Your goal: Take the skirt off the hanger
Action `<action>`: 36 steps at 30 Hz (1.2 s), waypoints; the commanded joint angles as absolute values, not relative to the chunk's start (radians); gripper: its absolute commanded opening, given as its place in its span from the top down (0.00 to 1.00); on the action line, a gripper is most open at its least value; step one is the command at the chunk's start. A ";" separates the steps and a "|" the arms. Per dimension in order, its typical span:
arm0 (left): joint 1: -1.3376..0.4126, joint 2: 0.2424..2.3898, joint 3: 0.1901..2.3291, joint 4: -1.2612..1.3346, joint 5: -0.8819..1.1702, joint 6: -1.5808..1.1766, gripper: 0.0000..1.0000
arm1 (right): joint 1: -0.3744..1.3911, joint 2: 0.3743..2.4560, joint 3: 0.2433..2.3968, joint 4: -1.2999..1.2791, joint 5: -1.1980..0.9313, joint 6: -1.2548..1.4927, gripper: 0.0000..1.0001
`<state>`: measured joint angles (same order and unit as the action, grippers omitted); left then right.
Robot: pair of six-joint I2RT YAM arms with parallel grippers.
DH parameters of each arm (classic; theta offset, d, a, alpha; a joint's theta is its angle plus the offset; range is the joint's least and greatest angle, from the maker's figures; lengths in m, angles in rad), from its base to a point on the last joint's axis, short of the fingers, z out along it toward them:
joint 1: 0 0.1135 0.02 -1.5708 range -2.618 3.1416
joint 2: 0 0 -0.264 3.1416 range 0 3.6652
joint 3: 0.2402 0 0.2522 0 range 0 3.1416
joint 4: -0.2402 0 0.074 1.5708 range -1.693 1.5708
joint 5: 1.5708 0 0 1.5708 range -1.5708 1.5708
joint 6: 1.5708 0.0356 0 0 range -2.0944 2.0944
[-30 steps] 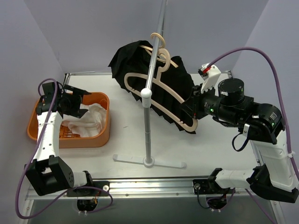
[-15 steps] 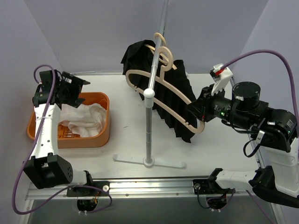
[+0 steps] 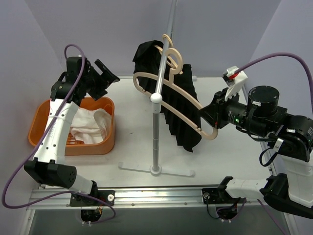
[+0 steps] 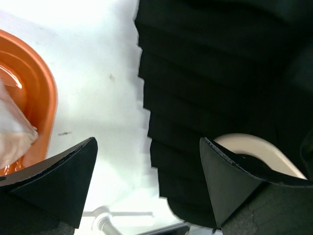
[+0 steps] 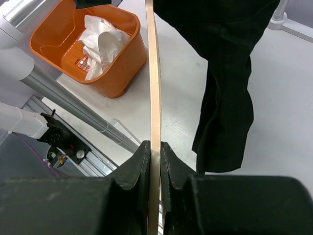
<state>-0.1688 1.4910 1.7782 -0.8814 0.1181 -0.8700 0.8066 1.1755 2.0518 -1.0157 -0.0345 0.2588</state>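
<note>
Overhead view of a two-arm robot at a white table. A black pleated skirt hung draped over a pale wooden hanger, which was hooked onto the slanted rail of a small garment stand. The skirt was in mid-air above the middle of the table, its hem clear of the surface.

The right gripper was clamped on the hanger's lower arm – the wrist view showed both fingers pressed against the thin wooden edge. The left gripper was spread wide and held nothing; it hovered near the skirt's pleated left edge, not touching it.

The skirt looked light, soft and limp (the pleats sagged in loose folds), so it would probably slide easily off the smooth wood but bunch up if pinched carelessly. The best hold seemed to be a fold of cloth high up, near where it crossed the hanger, rather than the dangling hem.

The stand's upright pole rose just in front of the skirt, between it and the arms' bases – the likeliest thing to snag. To the left sat an orange basket holding white cloth, well apart from the skirt.
</note>
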 commanded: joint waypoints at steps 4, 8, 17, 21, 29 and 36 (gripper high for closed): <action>-0.296 1.465 1.832 -0.960 0.083 -0.724 0.06 | 0.813 1.224 2.048 -0.974 -0.086 0.207 1.00; -0.344 1.433 1.822 -0.976 0.084 -0.690 0.06 | 0.811 1.220 2.004 -0.966 -0.101 0.219 1.00; -0.385 1.342 1.776 -1.003 0.107 -0.611 0.05 | 0.813 1.172 1.948 -0.986 -0.068 0.242 0.57; -0.405 1.342 1.821 -1.038 0.103 -0.560 0.04 | 0.813 1.178 1.976 -0.993 0.035 0.275 0.43; -0.480 1.336 1.819 -1.045 0.114 -0.555 0.08 | 0.810 1.392 2.264 -1.097 0.257 0.265 0.39; -0.508 1.263 1.715 -1.025 0.136 -0.581 0.08 | 0.669 1.450 2.226 -1.008 0.246 0.212 0.32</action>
<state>-0.5037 1.3182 1.7493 -1.0435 0.1169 -0.5755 0.7479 1.4342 2.2562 -1.0477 0.2203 0.2501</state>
